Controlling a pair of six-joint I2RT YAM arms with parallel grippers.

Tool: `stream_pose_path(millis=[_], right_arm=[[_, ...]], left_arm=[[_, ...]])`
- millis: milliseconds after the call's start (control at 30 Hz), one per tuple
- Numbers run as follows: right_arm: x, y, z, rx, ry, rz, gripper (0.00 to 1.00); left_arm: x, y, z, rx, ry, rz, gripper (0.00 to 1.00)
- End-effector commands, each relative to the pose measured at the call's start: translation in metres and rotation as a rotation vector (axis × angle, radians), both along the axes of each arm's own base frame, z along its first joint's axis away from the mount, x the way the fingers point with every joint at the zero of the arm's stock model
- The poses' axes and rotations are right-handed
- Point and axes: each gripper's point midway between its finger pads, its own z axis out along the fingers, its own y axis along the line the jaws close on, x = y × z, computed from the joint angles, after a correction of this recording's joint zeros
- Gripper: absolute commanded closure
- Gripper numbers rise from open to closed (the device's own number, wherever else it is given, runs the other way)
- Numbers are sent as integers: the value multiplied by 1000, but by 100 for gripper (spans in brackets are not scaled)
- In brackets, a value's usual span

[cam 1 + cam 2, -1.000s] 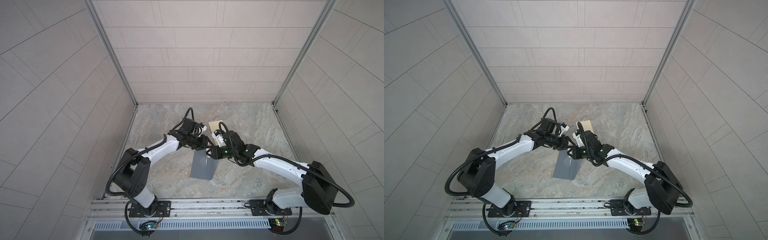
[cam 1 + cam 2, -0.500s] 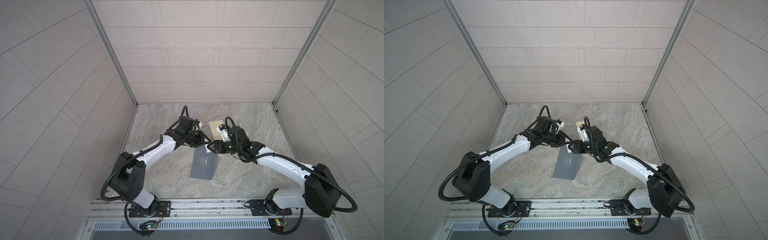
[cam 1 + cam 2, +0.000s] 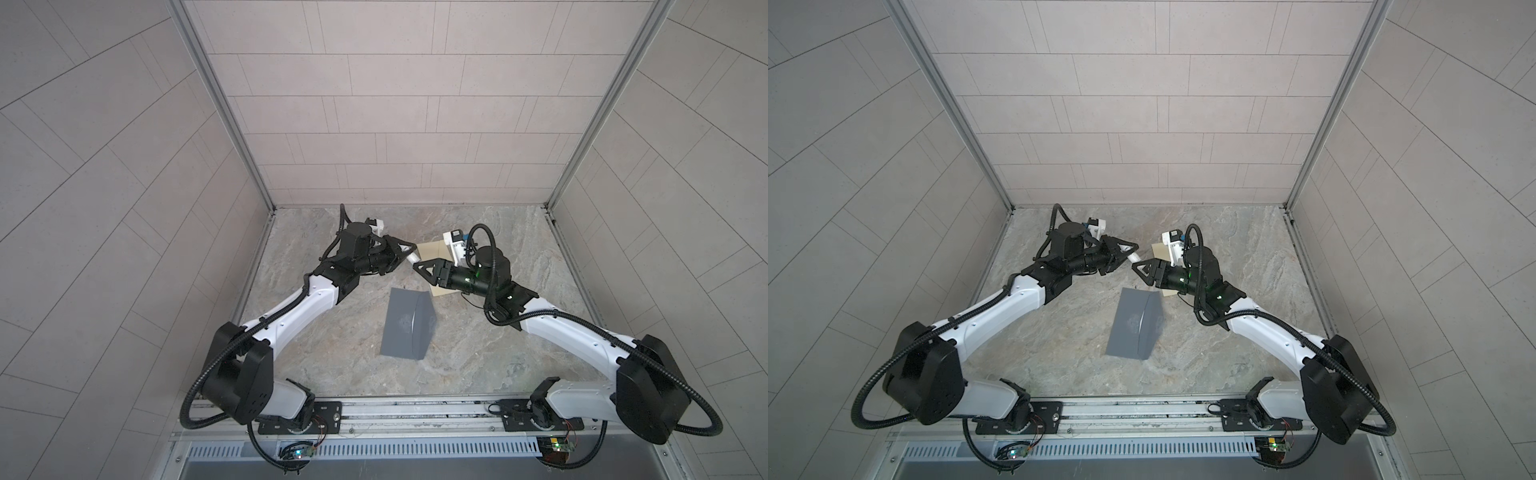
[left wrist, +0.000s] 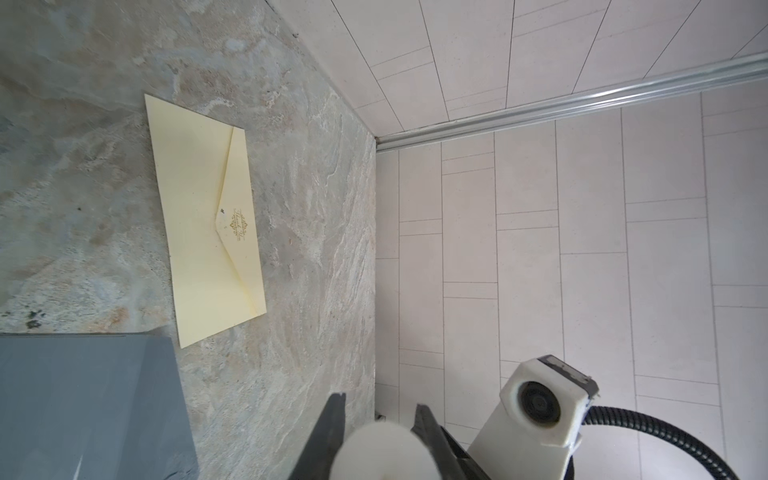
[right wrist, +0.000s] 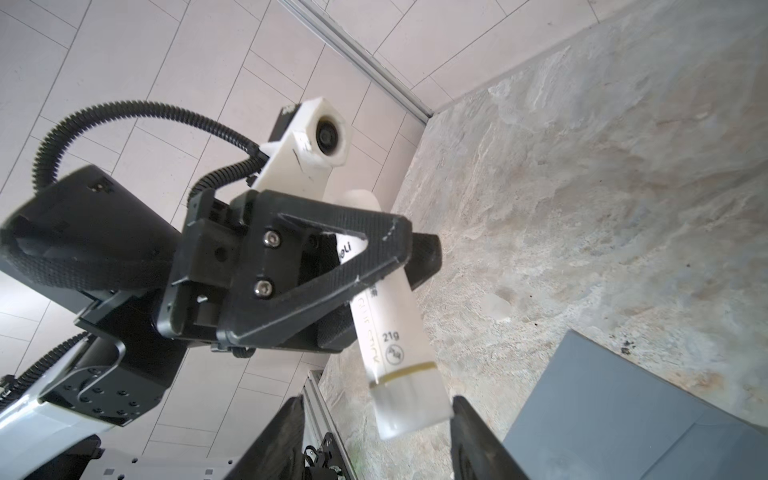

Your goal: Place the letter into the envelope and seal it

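Note:
The cream envelope lies flat on the stone table with its flap folded down; in both top views it is partly hidden behind the grippers. No letter shows. My left gripper is shut on a white glue stick, held in the air. My right gripper faces it, open. The stick's translucent cap end sits between the right fingers with a gap on each side.
A grey wedge-shaped block stands mid-table, on the near side of both grippers. Tiled walls close the back and both sides. The arm bases sit on a rail along the front edge.
Both grippers have risen and moved back from the grey block's far end. The right jaws have opened wider, and the left jaws have stayed shut on the glue stick.

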Motion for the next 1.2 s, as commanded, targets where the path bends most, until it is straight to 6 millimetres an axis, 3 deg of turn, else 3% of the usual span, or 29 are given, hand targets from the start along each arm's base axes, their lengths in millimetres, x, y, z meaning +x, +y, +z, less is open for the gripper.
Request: stream_pose_path(millis=[0,700,867,933,967,1100,1167], right_arm=[[8,5,22,56,-42,-1,45],[29,2,36,84,-81,-80,61],[36,0,42,69,-103,-111,73],[39,-2,40,36,-100,-127,82],[40,-4,38,14,-96,-135,86],[38,-15,10,-167,-25,-161,95],[33,-23,-12,-303,34,-159,98]], left_arm=[[4,-2,20,-92,-17,23,100],[-3,-4,5,-92,25,9,100],[-7,-5,-6,-80,47,5,100],[-8,-4,-10,-76,54,4,100],[-9,-3,-12,-68,56,7,98],[-9,19,-25,32,55,49,54],[-11,41,-37,113,78,84,41]])
